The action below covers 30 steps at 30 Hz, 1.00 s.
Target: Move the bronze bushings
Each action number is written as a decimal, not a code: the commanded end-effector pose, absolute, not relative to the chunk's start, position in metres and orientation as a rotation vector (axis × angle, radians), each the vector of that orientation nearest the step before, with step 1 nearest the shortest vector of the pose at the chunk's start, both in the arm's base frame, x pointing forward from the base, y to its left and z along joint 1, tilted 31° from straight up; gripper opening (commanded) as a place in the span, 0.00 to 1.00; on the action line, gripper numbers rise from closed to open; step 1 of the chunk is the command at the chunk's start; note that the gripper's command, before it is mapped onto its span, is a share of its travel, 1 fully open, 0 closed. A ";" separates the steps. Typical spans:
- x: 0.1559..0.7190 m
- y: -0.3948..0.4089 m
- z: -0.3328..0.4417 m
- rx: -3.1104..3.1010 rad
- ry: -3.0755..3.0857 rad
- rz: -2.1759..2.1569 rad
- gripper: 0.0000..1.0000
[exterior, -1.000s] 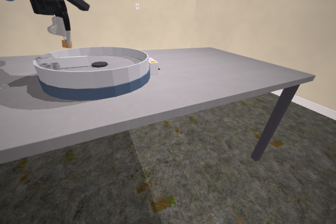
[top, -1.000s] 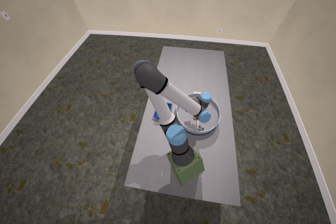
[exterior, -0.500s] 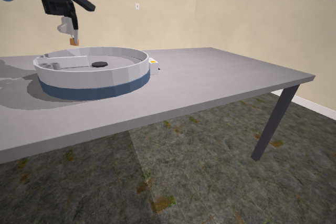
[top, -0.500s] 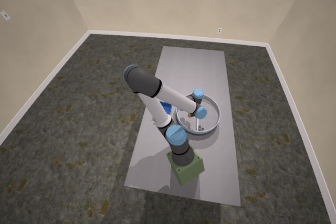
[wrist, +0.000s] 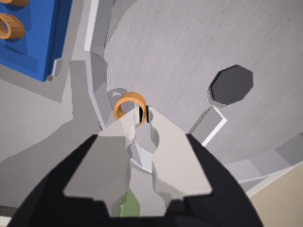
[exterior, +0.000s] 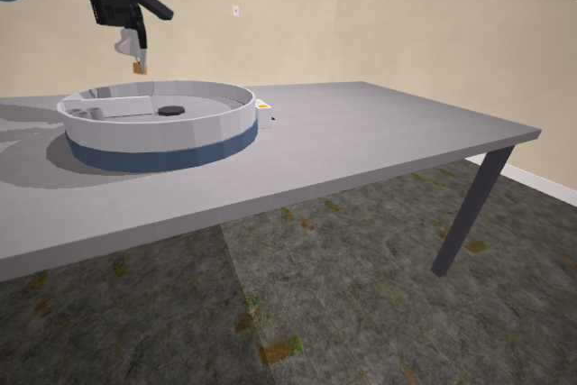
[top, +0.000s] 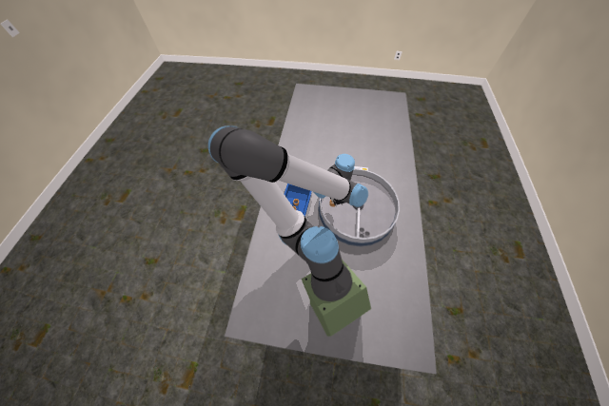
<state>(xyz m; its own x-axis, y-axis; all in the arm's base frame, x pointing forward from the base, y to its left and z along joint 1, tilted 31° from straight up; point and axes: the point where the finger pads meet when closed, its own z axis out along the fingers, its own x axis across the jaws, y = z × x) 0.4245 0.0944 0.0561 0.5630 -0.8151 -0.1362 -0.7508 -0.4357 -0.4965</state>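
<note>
Blue crate [wrist: 35, 43] at left, two bronze bushings inside. Gripper [wrist: 142, 115] clamped on the wall of a bronze bushing [wrist: 128, 106], above the turntable's rim [wrist: 95, 71]. Steel bushings [exterior: 86, 113] sit against the divider; open table [exterior: 372, 138] to the right.
</note>
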 end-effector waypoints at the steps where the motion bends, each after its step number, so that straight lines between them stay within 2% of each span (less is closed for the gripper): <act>1: 0.431 0.115 0.069 -2.287 1.269 -0.175 0.00; 30: 0.451 0.216 0.120 -2.286 1.270 -0.169 0.00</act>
